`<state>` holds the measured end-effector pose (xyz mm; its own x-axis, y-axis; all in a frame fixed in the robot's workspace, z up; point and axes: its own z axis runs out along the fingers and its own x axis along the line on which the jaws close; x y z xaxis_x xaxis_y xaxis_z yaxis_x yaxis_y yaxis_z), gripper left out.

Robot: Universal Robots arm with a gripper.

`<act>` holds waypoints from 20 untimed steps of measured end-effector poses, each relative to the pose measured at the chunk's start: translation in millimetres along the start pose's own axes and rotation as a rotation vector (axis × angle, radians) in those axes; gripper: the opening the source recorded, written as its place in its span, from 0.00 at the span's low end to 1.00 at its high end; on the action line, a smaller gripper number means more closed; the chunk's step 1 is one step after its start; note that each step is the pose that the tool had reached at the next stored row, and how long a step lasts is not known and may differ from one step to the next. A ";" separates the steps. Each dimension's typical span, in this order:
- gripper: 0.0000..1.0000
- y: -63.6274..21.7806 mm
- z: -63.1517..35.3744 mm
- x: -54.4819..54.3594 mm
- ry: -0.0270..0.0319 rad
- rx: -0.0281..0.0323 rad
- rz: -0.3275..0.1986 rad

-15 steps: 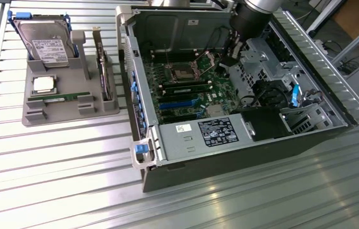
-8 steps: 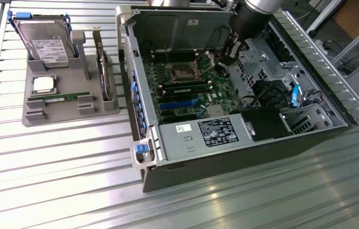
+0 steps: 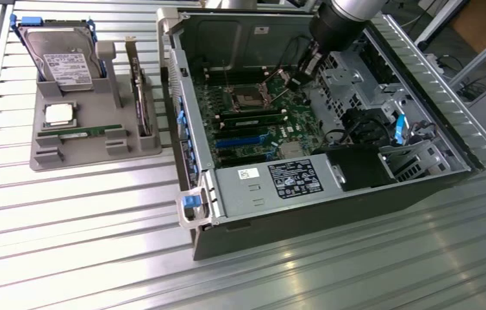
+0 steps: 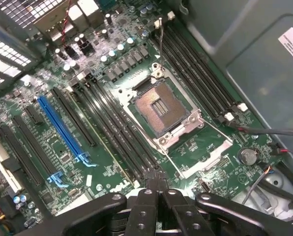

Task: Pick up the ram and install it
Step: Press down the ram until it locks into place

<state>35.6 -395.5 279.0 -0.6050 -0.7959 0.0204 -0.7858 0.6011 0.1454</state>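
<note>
The ram (image 3: 83, 132), a thin green stick, lies flat in the grey holder tray (image 3: 96, 158) at the exterior view's left, well away from the arm. My gripper (image 3: 296, 81) hangs inside the open computer case (image 3: 225, 223), above the motherboard (image 3: 256, 123) near the processor socket. In the wrist view the gripper (image 4: 158, 178) is shut, its black fingers (image 4: 147, 196) pressed together with nothing between them. Below it lie the empty processor socket (image 4: 161, 108) and long black memory slots (image 4: 119, 130), with more slots (image 4: 200, 73) on the socket's other side.
On the tray also sit a hard drive (image 3: 62, 58), a square silver processor chip (image 3: 59, 114) and an upright card (image 3: 142, 97). Inside the case are a power supply (image 3: 282, 181), drive cages (image 3: 351, 74), a blue slot (image 4: 63, 128) and loose cables (image 4: 264, 130).
</note>
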 end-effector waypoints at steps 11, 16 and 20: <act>0.10 0.0 0.0 0.0 -0.0227 -0.0061 0.122; 0.10 0.0 0.0 0.0 -0.0324 -0.0072 0.187; 0.10 0.0 0.0 0.0 -0.0403 -0.0082 0.240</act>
<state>35.5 -395.5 279.0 -0.7790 -0.6268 0.0159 -0.6180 0.7719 0.1492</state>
